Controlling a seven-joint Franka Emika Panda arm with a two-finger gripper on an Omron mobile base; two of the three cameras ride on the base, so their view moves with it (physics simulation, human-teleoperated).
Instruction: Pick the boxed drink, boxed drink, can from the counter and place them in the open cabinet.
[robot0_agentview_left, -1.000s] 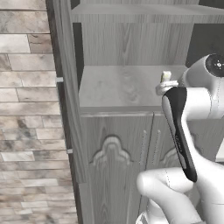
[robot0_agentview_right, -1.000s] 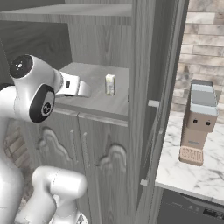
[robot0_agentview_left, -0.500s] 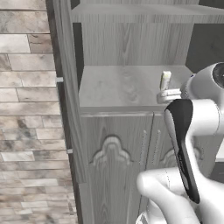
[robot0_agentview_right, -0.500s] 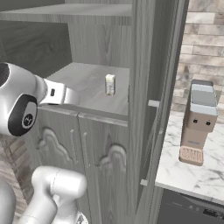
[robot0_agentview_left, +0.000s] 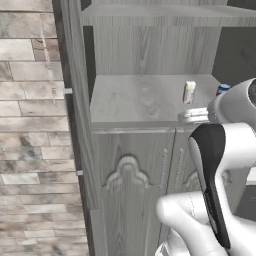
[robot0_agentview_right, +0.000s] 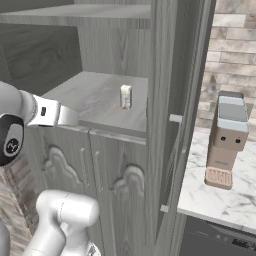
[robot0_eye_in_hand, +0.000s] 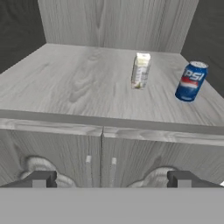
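Retreat is what marks this moment: a second ago my hand reached in over the shelf (robot0_eye_in_hand: 65, 83) of the open cabinet (robot0_agentview_left: 125, 180) beside the carton, and now it is drawn back out in front of the niche, my arm swung aside toward the cabinet's edge in both base views. My pincer (robot0_eye_in_hand: 111, 179) is spread wide and empty, its two dark tips (robot0_eye_in_hand: 39, 179) hanging before the two ornate doors, below the shelf lip.

One boxed drink (robot0_eye_in_hand: 140, 71) stands upright on the shelf, about mid-depth, and the can (robot0_eye_in_hand: 191, 81) stands upright just to its right in the hand view, near but apart from it, closer to the niche's side wall. In the left base view the carton (robot0_agentview_left: 189, 92) sits by the can (robot0_agentview_left: 222, 89), which is partly hidden by my own arm; in the right base view I see the carton (robot0_agentview_right: 125, 96) alone.

I judge that two of the three things are delivered. I see only one carton here, so the second boxed drink is presumably the one left to fetch from the counter, which means driving the base away from this cabinet.
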